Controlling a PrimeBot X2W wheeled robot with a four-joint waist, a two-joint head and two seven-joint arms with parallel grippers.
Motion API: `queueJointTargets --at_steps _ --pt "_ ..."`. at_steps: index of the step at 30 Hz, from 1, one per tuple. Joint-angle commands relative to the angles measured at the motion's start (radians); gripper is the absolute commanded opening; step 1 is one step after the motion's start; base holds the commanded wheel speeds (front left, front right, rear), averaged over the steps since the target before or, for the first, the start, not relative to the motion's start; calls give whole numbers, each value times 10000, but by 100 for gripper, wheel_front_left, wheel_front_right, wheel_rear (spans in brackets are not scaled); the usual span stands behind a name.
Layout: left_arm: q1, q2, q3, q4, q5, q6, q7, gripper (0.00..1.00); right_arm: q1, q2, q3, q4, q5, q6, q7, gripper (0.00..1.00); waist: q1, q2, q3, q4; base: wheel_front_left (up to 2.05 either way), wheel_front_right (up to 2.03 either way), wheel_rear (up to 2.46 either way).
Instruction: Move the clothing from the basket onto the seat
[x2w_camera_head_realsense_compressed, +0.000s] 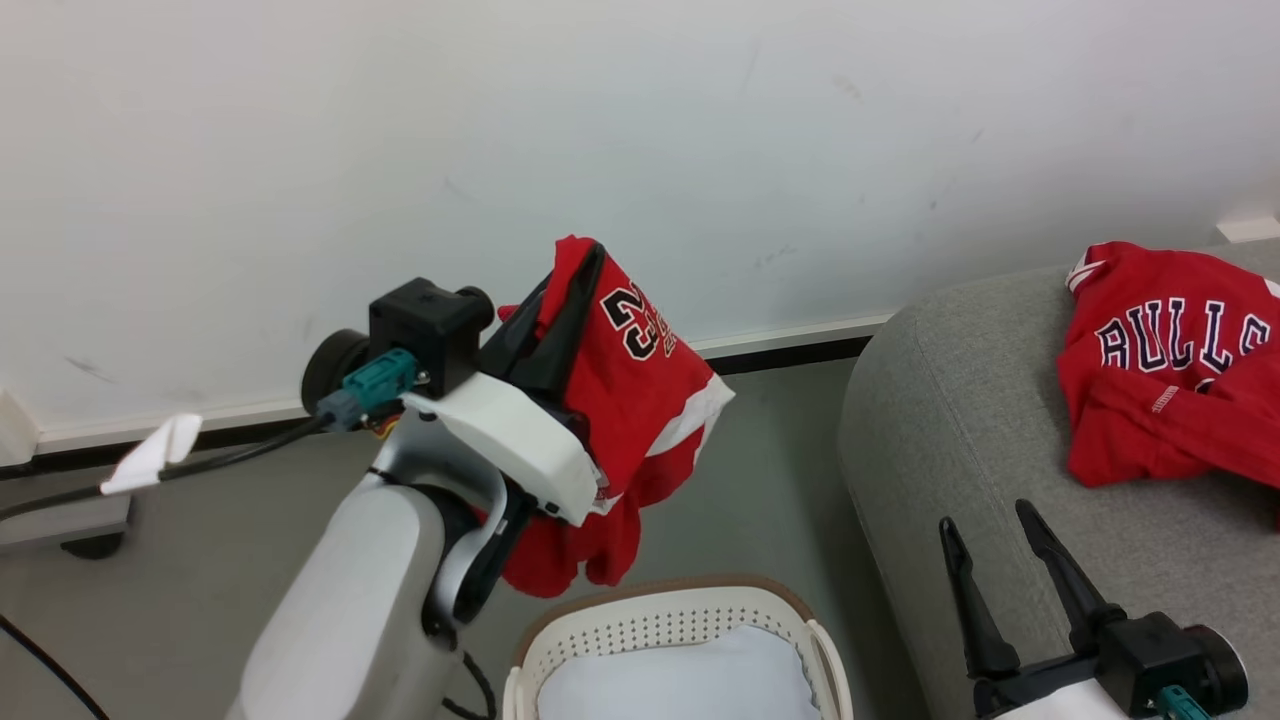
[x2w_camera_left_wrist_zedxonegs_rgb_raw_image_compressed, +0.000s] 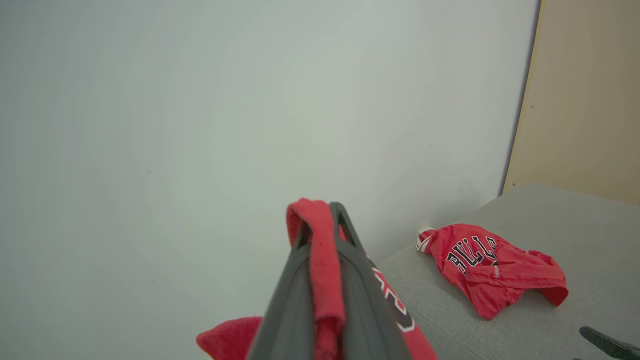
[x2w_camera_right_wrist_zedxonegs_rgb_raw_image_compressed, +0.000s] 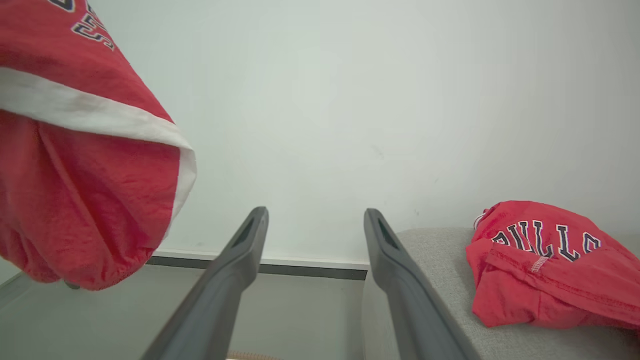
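Left gripper (x2w_camera_head_realsense_compressed: 565, 285): clamped tight on a bright red soft garment (x2w_camera_head_realsense_compressed: 640, 400) with a white band and dark numerals; cloth was pinched between both long dark fingers.
Held garment: hung in the air before the white wall (x2w_camera_head_realsense_compressed: 700, 130); its lower folds were above the basket's left side.
Basket (x2w_camera_head_realsense_compressed: 640, 630): small, cream-white, perforated plastic, thin brown rim; stood beside the sofa.
Sofa (x2w_camera_head_realsense_compressed: 950, 430): large, light grey fabric; a crumpled red jersey (x2w_camera_head_realsense_compressed: 1170, 370) with navy block letters lay on it.
Right gripper (x2w_camera_head_realsense_compressed: 985, 515): fingers spread wide; held nothing.
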Motion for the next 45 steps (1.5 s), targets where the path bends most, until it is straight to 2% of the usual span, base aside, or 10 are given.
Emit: queueJointTargets --at_steps 1,6,11,20,27,36,37,38,39,45 --pt "186 96 -19 -227 -59 54 103 0 -88 -146 147 -103 -115 -22 -1 100 2 0 -12 -7 0 0 0" --pt "339 143 -121 -724 -41 136 310 0 -428 -770 1114 -414 -204 -22 -1 100 2 0 -8 -41 0 0 0" --pt "391 142 -291 -976 -67 101 422 0 -1448 -1908 2643 -418 -156 -22 -1 100 2 0 59 -108 0 0 0" --pt "169 -137 -898 -935 -68 -94 390 0 -3885 -3196 4937 971 -470 -22 -1 100 2 0 117 52 0 0 0" --pt "67 -372 -1409 -814 -166 -235 380 0 -5532 -3108 7143 2884 -328 -22 -1 100 2 0 23 273 0 0 0" --pt "38 -504 -1827 -521 -415 -368 358 0 -7239 -2266 9068 4074 1408 -22 -1 100 2 0 -90 470 0 0 0" --pt "20 -526 -1852 -473 -448 -345 341 0 -7303 -2198 9133 4115 1630 -22 -1 38 2 0 -108 516 0 0 0" --pt "20 -526 -1852 -473 -448 -345 341 0 -7303 -2198 9133 4115 1630 -22 -1 38 2 0 -108 516 0 0 0" --pt "-14 -553 -1884 -371 -522 -303 290 0 -7282 -2130 9249 4128 2158 -22 -1 0 2 0 -136 628 0 0 0" --pt "-39 -485 -1857 -187 -511 -212 243 0 -7225 -2215 9435 4055 3001 -22 -1 0 2 0 -154 750 0 0 0"
